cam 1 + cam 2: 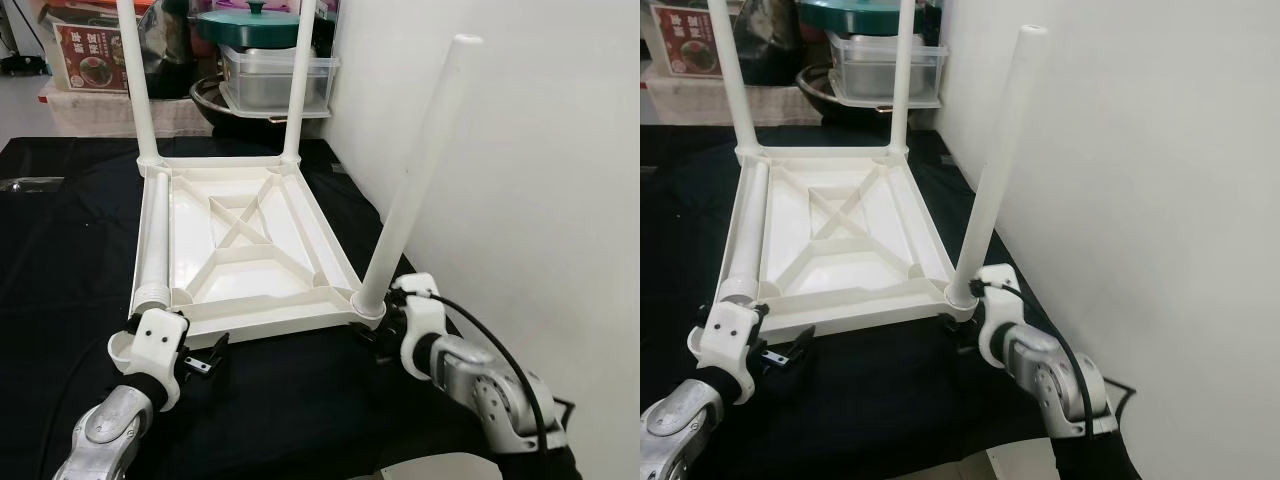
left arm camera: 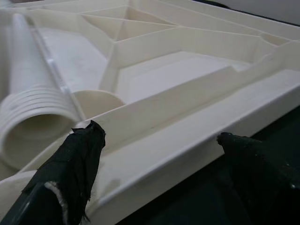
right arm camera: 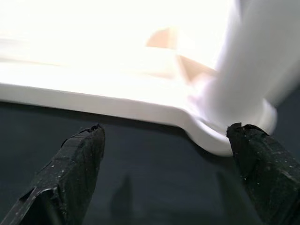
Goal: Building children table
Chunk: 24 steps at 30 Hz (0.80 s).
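Note:
A white plastic children's table [image 1: 270,320] lies upside down on a black cloth [image 1: 60,260]. Two legs [image 1: 133,80] stand upright in its far corners. A third leg [image 1: 415,170] stands in the near right corner. The last leg [image 1: 155,235] lies loose inside the frame along the left side, its threaded end [image 2: 33,126] toward me. My left gripper [image 1: 205,358] is open, low at the near left corner, its fingers [image 2: 79,159] straddling the table's front rim. My right gripper [image 1: 375,345] is open just before the near right corner, where the upright leg's base [image 3: 253,79] rises.
A white wall [image 1: 540,150] runs close along the table's right side. Behind the table stand a clear plastic box [image 1: 275,75] with a teal pot on it and a red carton [image 1: 95,55]. Black cloth stretches to the left and front.

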Motion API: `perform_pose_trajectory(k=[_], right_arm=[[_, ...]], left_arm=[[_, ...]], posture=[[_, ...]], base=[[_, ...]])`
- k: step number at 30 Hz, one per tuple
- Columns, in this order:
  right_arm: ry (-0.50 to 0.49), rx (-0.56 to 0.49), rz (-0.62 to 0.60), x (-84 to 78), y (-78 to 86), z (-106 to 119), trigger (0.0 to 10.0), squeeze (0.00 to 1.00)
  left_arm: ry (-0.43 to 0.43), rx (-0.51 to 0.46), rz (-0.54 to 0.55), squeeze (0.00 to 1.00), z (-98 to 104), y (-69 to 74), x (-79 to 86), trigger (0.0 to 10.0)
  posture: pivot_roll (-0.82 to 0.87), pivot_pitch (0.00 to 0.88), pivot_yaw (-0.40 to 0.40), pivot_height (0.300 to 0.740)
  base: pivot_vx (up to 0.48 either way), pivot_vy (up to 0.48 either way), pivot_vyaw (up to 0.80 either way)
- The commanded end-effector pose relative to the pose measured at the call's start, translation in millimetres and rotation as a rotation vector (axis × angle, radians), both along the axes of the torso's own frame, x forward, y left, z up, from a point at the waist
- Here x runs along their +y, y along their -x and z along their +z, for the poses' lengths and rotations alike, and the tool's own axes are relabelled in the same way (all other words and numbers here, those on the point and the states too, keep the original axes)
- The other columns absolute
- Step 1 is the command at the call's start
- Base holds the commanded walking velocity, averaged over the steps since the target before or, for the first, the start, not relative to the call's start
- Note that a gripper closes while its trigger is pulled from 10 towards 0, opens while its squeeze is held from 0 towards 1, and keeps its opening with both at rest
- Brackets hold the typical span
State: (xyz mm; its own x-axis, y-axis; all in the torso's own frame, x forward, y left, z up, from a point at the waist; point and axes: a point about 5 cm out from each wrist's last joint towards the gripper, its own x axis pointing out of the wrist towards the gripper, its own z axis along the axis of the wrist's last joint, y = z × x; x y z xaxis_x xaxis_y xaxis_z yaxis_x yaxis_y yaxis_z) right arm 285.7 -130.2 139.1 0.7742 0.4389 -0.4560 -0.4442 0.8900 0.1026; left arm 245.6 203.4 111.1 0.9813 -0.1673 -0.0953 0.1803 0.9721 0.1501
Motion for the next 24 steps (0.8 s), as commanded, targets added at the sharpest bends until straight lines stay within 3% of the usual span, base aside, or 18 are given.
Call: perform_pose_trajectory(k=[1,2,4,6,9,14,15,16,17,19,24], right_arm=[[0.015,-0.029,0.026,2.2,2.1,3,10.0,0.00],[0.001,-0.138,0.085,8.5,5.0,15,10.0,0.00],[-0.072,-0.211,0.184,19.0,11.7,28,10.0,0.00],[-0.196,-0.183,0.270,28.0,18.6,36,10.0,0.00],[-0.290,-0.158,0.338,36.1,23.3,44,10.0,0.00],[-0.306,-0.188,0.354,39.9,21.7,49,10.0,0.00],[-0.281,-0.245,0.300,40.2,11.4,51,10.0,0.00],[-0.281,-0.245,0.300,40.2,11.4,51,10.0,0.00],[-0.169,-0.373,0.174,39.5,-9.5,53,10.0,0.00],[-0.118,-0.431,0.112,41.5,-19.9,53,10.0,0.00],[-0.174,-0.474,0.142,52.7,-23.9,55,10.0,0.00]], left_arm=[[0.012,0.015,0.015,0.00,-4,1.1,0.0,10.0],[0.011,0.006,0.007,0.00,-2,-0.5,-1.9,10.0],[0.010,0.000,0.003,0.00,-1,-1.9,-2.7,10.0],[0.007,-0.002,0.005,0.00,0,-3.0,-1.8,10.0],[0.005,-0.006,0.011,0.00,1,-4.4,0.0,10.0],[0.005,-0.008,0.014,0.00,1,-5.2,1.0,10.0],[0.012,-0.011,0.014,0.00,2,-6.5,-0.9,10.0],[0.012,-0.011,0.014,0.00,2,-6.5,-0.9,10.0],[0.036,-0.024,0.021,0.00,5,-8.6,-5.2,10.0],[0.056,-0.037,0.036,0.00,7,-8.7,-7.9,10.0],[0.105,-0.057,0.075,0.00,12,-5.1,-6.4,10.0]], posture=[[0.10,0.000,-0.134,0.740],[0.10,0.000,-0.130,0.740],[0.10,0.000,-0.127,0.740],[0.10,0.000,-0.125,0.740],[0.11,0.000,-0.124,0.740],[0.11,0.000,-0.119,0.740],[0.12,0.000,-0.114,0.740],[0.12,0.000,-0.114,0.740],[0.14,0.000,-0.117,0.740],[0.15,0.000,-0.120,0.740],[0.17,0.000,-0.124,0.740]], base=[[0.000,0.000,0.00],[0.000,0.000,0.00],[0.000,0.000,0.00],[0.000,0.000,0.00],[0.000,0.000,0.00],[0.000,0.000,0.00],[0.000,0.000,0.00],[0.000,0.000,0.00],[0.000,0.000,0.00],[0.000,0.000,0.00],[0.000,0.000,0.00]])
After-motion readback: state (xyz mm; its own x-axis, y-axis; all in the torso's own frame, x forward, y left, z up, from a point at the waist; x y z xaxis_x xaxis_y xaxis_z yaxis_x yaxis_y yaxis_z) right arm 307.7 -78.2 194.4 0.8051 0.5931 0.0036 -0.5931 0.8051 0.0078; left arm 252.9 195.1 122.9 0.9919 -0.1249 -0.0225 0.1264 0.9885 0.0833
